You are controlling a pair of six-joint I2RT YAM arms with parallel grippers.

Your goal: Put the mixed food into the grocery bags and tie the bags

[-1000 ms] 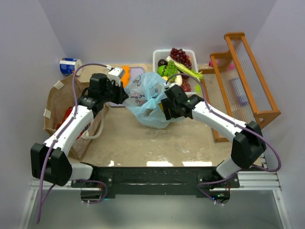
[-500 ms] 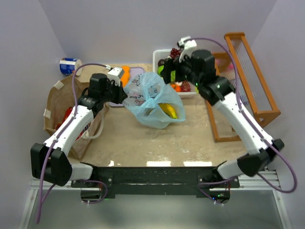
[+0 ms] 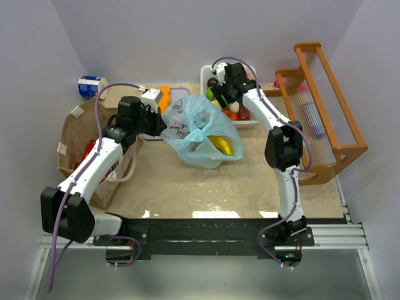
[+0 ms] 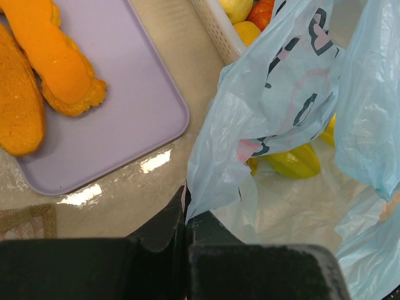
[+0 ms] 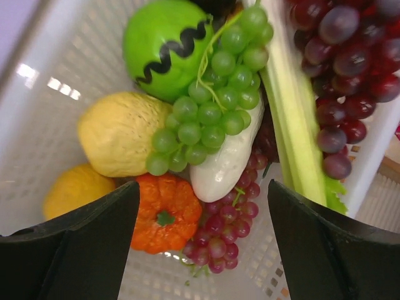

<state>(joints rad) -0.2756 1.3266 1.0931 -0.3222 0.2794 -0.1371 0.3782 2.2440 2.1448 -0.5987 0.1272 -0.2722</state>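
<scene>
The light-blue grocery bag lies mid-table with a yellow piece inside. My left gripper is shut on the bag's rim and holds its mouth up. The brown paper bag stands at the left. My right gripper hangs open over the white basket of mixed food. Between its fingers lie an orange pumpkin, purple grapes and a white piece. Green grapes, a green fruit and celery lie beyond.
A lilac board with two orange slabs lies behind the blue bag. A wooden rack stands along the right side. A blue and white can sits in the far left corner.
My right gripper has left the blue bag's mouth, risen and reached back over the basket. The yellow piece stays in the bag. The left arm has not moved.
</scene>
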